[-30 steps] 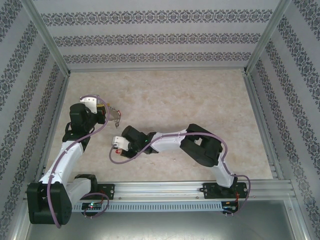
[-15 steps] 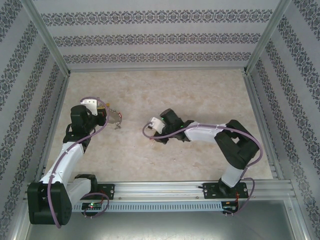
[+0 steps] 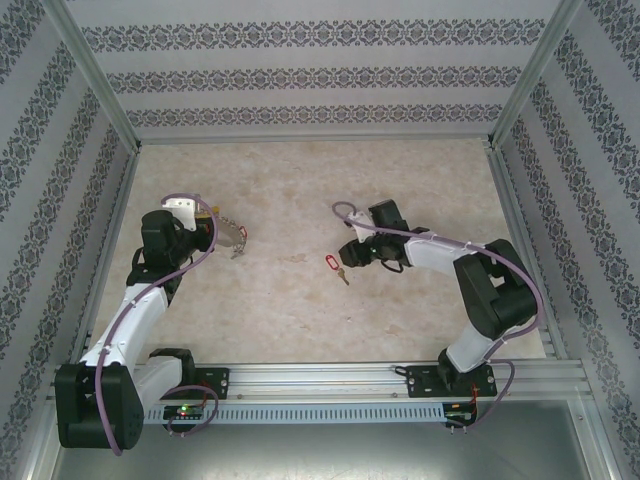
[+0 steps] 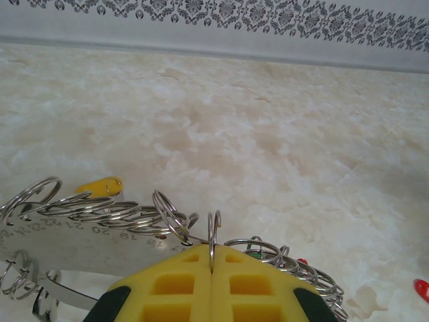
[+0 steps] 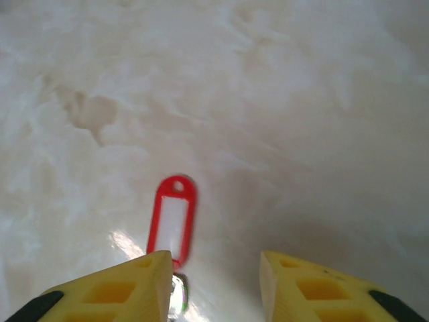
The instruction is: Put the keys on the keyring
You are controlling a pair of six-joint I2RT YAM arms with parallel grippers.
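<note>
The red-tagged key (image 5: 173, 218) lies flat on the desk (image 5: 301, 100) at eight o'clock from the right pincer (image 5: 214, 268), its long axis running eleven to five. That pincer, the nearer one, gapes partway and is empty. The left pincer (image 4: 212, 258) is clamped on the keyring (image 4: 213, 231).

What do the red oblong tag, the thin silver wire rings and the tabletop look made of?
Red oblong tag: likely plastic, glossy, pale insert. Thin silver wire rings: metal, bright glints. Beige mottled tabletop: marble-look, possibly laminate; smooth, faint sheen.
</note>
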